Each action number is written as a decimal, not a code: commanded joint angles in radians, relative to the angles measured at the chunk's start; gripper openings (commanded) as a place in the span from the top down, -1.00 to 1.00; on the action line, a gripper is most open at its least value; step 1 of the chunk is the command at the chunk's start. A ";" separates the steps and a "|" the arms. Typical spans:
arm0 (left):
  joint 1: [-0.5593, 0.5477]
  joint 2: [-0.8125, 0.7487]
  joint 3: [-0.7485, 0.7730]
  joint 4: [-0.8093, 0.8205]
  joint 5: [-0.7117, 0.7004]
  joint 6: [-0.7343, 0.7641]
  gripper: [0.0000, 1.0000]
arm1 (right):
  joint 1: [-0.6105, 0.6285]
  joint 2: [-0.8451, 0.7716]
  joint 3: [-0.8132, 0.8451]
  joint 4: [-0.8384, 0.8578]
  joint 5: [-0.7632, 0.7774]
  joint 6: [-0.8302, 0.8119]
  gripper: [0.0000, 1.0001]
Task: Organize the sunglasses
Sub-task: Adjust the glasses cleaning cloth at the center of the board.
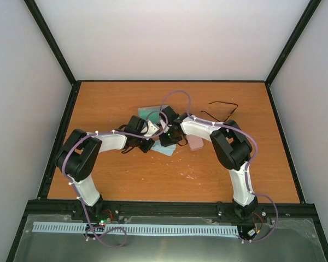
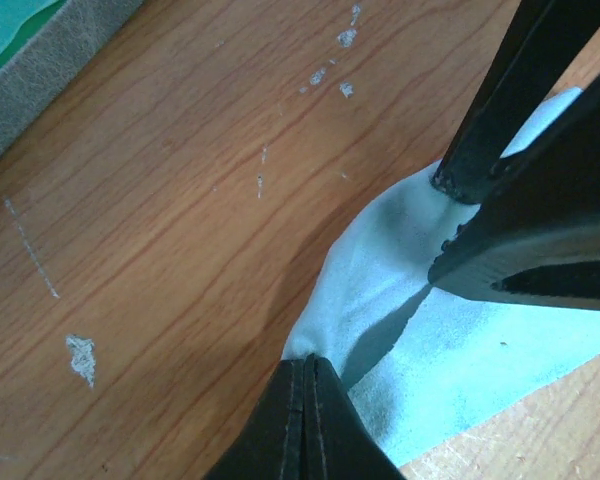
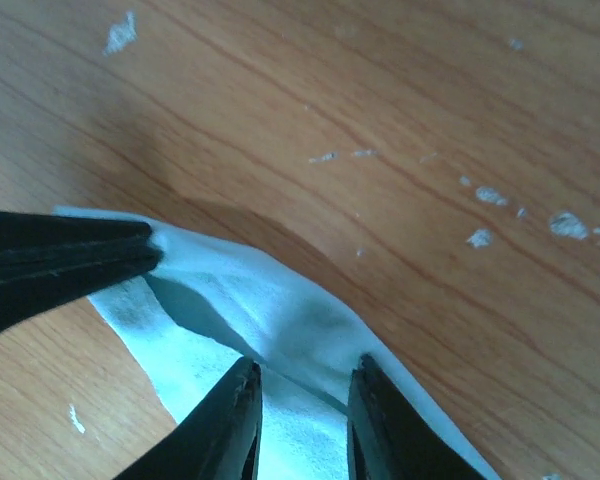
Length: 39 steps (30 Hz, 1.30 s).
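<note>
The sunglasses (image 1: 221,109), thin and black, lie unfolded at the back right of the table, away from both grippers. Both grippers meet mid-table over a light-blue cloth (image 1: 167,149). My left gripper (image 2: 308,365) is shut on a corner of the cloth (image 2: 460,350) and lifts that edge into a ridge. My right gripper (image 3: 302,385) is open, its fingers (image 3: 225,420) straddling the raised fold of the cloth (image 3: 280,310) a short way along the same edge. The left gripper's shut fingers (image 3: 60,255) show at the left of the right wrist view.
An open grey case (image 1: 150,114) with a teal lining lies just behind the grippers; its edge shows in the left wrist view (image 2: 40,70). A pink case (image 1: 195,143) lies under the right arm. White scuffs (image 3: 490,195) mark the wooden table (image 1: 126,174).
</note>
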 commanded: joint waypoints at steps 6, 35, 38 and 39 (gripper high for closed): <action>0.005 0.027 0.018 -0.082 0.014 -0.017 0.99 | 0.015 0.018 -0.028 -0.026 -0.054 -0.020 0.54; 0.004 0.044 0.015 -0.069 -0.006 -0.016 0.99 | 0.071 -0.064 -0.162 0.024 -0.293 -0.045 0.57; 0.004 0.040 0.015 -0.068 -0.010 -0.014 0.99 | 0.077 -0.074 -0.173 0.024 -0.314 -0.050 0.57; 0.004 0.039 0.014 -0.067 -0.012 -0.014 0.99 | 0.078 -0.078 -0.178 0.027 -0.320 -0.050 0.57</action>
